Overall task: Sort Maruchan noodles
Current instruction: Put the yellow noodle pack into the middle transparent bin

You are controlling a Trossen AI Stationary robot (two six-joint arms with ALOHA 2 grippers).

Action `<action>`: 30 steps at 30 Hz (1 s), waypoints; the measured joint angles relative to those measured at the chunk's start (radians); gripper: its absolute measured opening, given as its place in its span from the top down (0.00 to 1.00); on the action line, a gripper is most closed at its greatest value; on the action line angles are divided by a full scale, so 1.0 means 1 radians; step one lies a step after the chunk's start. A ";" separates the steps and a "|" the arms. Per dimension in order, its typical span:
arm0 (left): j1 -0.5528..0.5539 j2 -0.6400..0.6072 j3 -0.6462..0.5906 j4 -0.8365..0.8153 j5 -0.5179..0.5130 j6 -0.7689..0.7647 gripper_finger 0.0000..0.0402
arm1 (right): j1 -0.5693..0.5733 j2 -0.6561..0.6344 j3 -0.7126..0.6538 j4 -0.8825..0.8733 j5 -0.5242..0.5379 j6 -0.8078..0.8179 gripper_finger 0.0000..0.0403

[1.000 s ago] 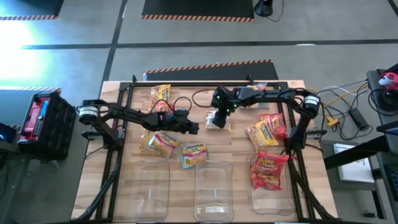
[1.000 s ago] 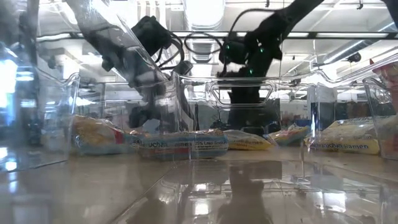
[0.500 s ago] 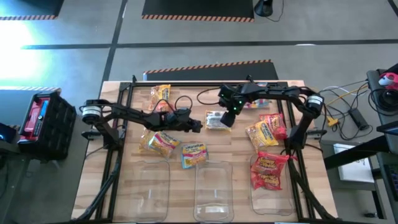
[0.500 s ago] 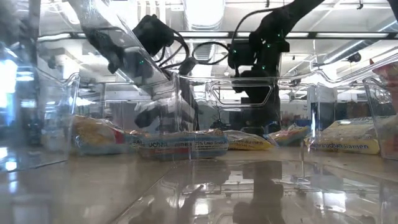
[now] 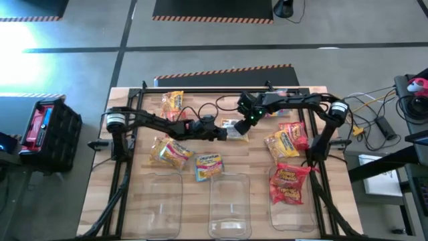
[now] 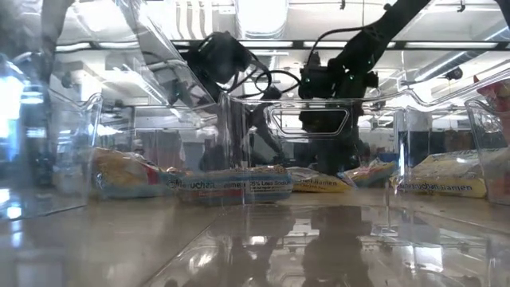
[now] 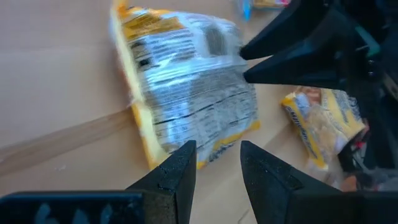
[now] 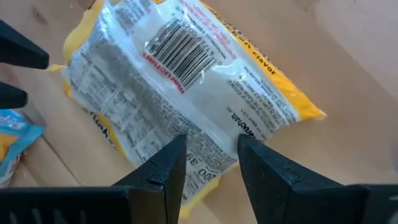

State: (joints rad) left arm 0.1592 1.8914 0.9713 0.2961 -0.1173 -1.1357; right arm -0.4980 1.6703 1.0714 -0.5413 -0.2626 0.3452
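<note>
A yellow Maruchan noodles packet [image 5: 235, 129] lies flat at mid-table, its printed back with the barcode up [image 8: 180, 81]. My left gripper [image 5: 223, 133] stands at its left edge, open by a small gap, with the fingertips [image 7: 186, 155] just short of the packet's near corner [image 7: 211, 146]. My right gripper [image 5: 248, 122] hangs over the packet's right side, slanting down. It is open, and the packet shows through the gap [image 8: 211, 149]. More packets lie around: yellow ones [image 5: 172, 100] [image 5: 170, 152], a blue one [image 5: 208, 166], and a yellow [image 5: 281, 144] and a red one [image 5: 295, 134].
Three clear bins stand along the near edge [image 5: 162, 201] [image 5: 229, 204] [image 5: 309, 207]. The right one holds red packets [image 5: 289, 183]. A black frame rail [image 5: 221, 89] runs along the far edge. Bare wood lies between the packets and the bins.
My left gripper has travelled toward the table's right edge, up to the face-down yellow packet. My right gripper has shifted a little toward the right and rolled about its own line. The packet stays flat on the table.
</note>
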 joint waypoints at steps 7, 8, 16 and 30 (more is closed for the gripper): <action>0.003 0.001 0.002 -0.008 -0.012 0.000 0.73 | 0.000 -0.005 -0.068 0.066 -0.008 0.015 0.67; 0.003 0.000 0.002 -0.008 -0.017 0.000 0.73 | 0.000 -0.006 -0.075 0.074 -0.007 0.015 0.67; 0.010 -0.001 0.002 -0.025 -0.050 0.001 0.73 | 0.000 -0.005 -0.096 0.079 -0.005 0.005 0.68; 0.018 -0.004 0.002 -0.060 -0.056 0.032 0.62 | 0.000 -0.002 -0.101 0.065 0.017 -0.008 0.68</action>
State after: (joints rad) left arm 0.1768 1.8877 0.9737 0.2361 -0.1733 -1.1041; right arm -0.4980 1.6684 0.9702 -0.4765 -0.2455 0.3370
